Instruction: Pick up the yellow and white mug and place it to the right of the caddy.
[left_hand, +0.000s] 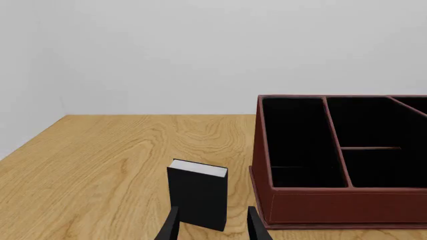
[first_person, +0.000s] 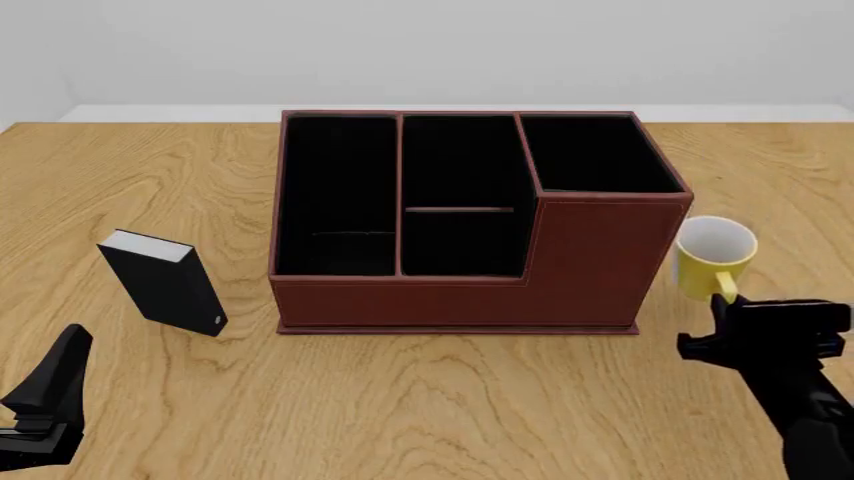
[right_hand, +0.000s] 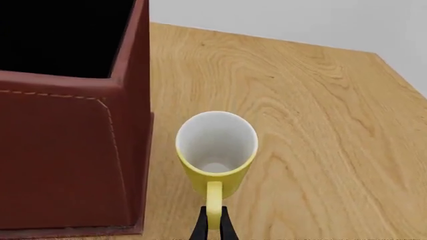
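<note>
The yellow and white mug (first_person: 714, 255) stands upright on the table just right of the caddy (first_person: 587, 260), a small gap between them, its handle toward me. My right gripper (first_person: 727, 306) sits low in front of the mug. In the right wrist view its fingers (right_hand: 202, 225) lie close on both sides of the yellow handle, shut on the mug (right_hand: 217, 150), with the caddy's tall corner wall (right_hand: 67, 150) beside it. My left gripper (first_person: 67, 352) hangs open near the front left, away from the caddy (left_hand: 333, 205).
A small black book-like block (first_person: 167, 285) stands left of the caddy; in the left wrist view this block (left_hand: 198, 195) is just beyond the open fingers of my left gripper (left_hand: 213, 227). A pale wall runs behind the table's far edge.
</note>
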